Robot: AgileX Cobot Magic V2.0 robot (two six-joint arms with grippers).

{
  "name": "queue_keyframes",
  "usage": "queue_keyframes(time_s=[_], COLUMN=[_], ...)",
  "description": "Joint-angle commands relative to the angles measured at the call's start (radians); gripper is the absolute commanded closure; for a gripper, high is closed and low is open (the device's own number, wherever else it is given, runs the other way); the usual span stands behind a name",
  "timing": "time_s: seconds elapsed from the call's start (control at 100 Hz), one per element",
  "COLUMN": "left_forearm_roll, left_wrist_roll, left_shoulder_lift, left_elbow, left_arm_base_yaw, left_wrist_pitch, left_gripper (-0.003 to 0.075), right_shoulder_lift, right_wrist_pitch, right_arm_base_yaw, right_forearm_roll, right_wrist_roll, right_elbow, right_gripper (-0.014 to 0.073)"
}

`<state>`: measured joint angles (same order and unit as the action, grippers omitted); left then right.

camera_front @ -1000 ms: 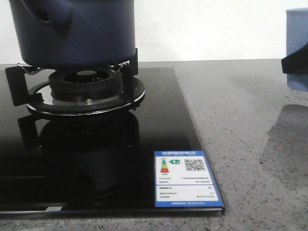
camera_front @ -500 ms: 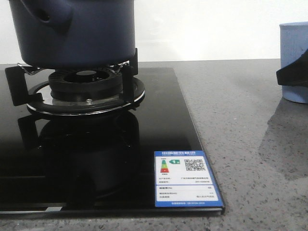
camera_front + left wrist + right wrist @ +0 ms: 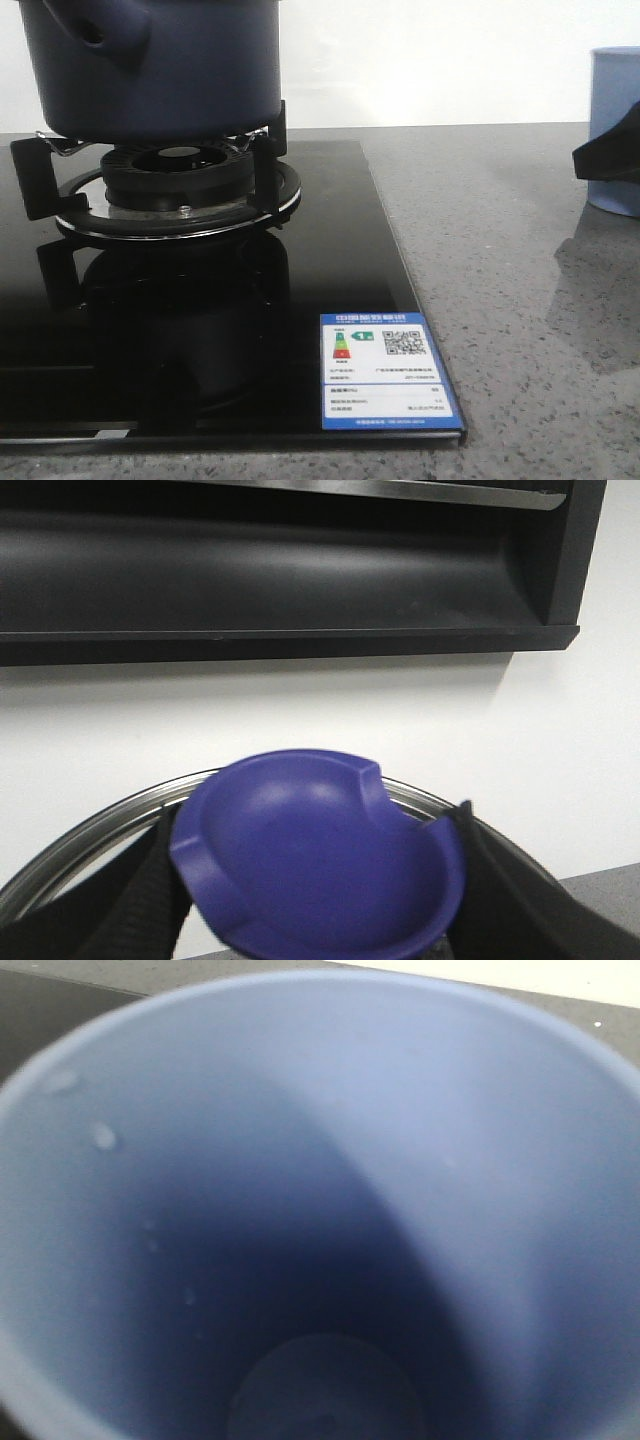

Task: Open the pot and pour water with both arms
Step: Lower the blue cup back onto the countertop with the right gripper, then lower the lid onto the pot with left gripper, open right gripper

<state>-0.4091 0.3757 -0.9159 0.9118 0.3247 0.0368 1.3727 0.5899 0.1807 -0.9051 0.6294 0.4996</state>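
The pale blue cup (image 3: 615,130) is still on the right; the right gripper (image 3: 608,158) clasps it, well right of the pot (image 3: 150,65). The left gripper (image 3: 310,920) holds the lid knob (image 3: 315,875).

Very little of the robot itself is on show. In the left wrist view, two matte black, broad, flat-faced fingers (image 3: 100,905) of the left claw (image 3: 310,935) rise from the lower corners, one each side, their surfaces slightly textured and their edges soft with blur. No screws, cables or markings can be made out on them. In the front view, a matte black wedge-shaped piece of the right claw (image 3: 612,158) pokes in at the right edge, tapering to a blunt point, plain and unmarked. The right wrist view shows none of the robot's body.
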Motion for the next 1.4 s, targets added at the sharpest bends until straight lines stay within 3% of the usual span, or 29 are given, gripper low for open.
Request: queue_keyframes(time_s=[0.0,0.27,0.59,0.82,1.04,1.24,1.39], left_forearm_roll=[0.003,0.003,0.003,-0.001,-0.001,-0.001,-0.001], left_wrist_roll=[0.000,0.000,0.000,0.000,0.000,0.000,0.000], left_shoulder_lift=[0.014,0.014,0.012,0.005,-0.074,-0.164,-0.238], left_elbow=[0.036,0.036,0.036,0.036,0.036,0.036,0.036], left_arm_base_yaw=[-0.002,-0.002,0.000,0.052,0.139,0.212,0.219], left_wrist_pitch=[0.108,0.108,0.108,0.110,0.149,0.241,0.282], left_gripper=[0.0317,0.0317,0.0317,0.0317,0.0317,0.0317,0.0317], right_shoulder_lift=[-0.024,-0.096,-0.363,-0.599,-0.769,-0.823,-0.822], right_wrist_pitch=[0.048,0.043,-0.032,-0.066,-0.066,-0.064,-0.047], right_arm_base_yaw=[0.005,0.005,0.005,0.005,0.005,0.005,0.005], right_forearm_roll=[0.028,0.017,0.015,0.003,-0.177,-0.297,-0.306], right_wrist_roll=[0.054,0.063,0.080,0.232,0.363,0.496,0.543], right_elbow=[0.013,-0.061,-0.200,-0.281,-0.295,-0.295,-0.295], right_gripper=[-0.0045,-0.0048,-0.0048,-0.0048,-0.0048,-0.0048,-0.0048])
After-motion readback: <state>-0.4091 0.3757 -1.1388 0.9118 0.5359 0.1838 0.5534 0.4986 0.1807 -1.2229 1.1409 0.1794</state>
